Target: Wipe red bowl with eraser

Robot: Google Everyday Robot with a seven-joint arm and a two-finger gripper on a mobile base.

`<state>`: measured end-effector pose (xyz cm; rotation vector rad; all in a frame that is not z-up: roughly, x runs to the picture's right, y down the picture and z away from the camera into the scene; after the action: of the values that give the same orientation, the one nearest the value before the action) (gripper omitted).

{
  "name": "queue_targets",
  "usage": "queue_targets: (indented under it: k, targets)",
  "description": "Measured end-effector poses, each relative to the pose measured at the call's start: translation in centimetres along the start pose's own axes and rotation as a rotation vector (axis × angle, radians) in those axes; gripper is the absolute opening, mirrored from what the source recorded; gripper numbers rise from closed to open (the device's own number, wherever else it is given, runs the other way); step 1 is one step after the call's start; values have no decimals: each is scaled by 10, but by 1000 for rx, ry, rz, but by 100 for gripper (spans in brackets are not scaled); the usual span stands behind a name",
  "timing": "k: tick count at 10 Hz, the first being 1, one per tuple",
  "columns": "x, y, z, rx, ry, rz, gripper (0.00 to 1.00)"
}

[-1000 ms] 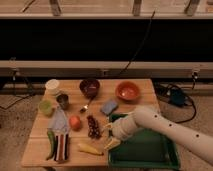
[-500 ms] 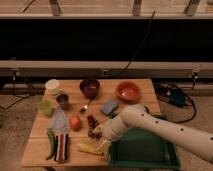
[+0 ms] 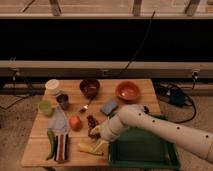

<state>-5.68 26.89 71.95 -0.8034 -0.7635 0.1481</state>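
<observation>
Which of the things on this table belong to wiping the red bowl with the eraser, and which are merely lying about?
For the job: red bowl; striped eraser; gripper, open, beside the grapes, right of the eraser.

Lying about: blue sponge; pale blue cloth; green chilli; dark bowl; grapes; green tray.

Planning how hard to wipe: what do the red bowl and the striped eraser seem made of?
Red bowl: likely plastic or glazed ceramic; smooth, evenly coloured, faint sheen. Eraser: probably felt or foam; matte black, red and white stripes, no shine. The gripper hovers beside the dark grapes, right of the eraser.
</observation>
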Motion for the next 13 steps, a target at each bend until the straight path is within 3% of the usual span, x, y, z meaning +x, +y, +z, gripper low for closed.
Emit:
queue_targets:
  k: [4,5,11,13]
  targets:
    - [0,0,0,7,-1,3,62]
    - [-3,3,3,32,-8,11,62]
    - [-59,-3,70,115,-59,30,62]
    - [-67,-7,89,129,-75,29,62]
